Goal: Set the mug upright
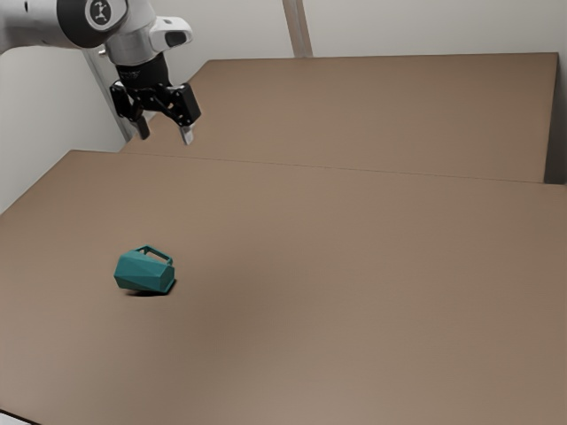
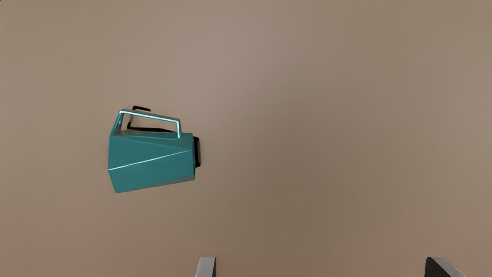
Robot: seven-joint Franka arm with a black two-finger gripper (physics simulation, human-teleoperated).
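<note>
High above the brown table, near the exterior view's upper left, my black gripper (image 1: 166, 137) hangs with its fingers wide apart and nothing between them. Below it and well apart, a teal faceted mug (image 1: 144, 271) lies on its side on the tabletop. In the wrist view the same mug (image 2: 152, 159) shows its angular handle standing out from one side of the body. Both fingertips of the gripper (image 2: 321, 266) are in that view, with bare table surface seen between them.
The brown table (image 1: 354, 292) stretches out beneath the arm. A brown upright panel (image 1: 381, 115) rises behind it, with pale walls (image 1: 425, 27) beyond. A dark edge (image 1: 555, 133) borders the panel at the exterior view's right.
</note>
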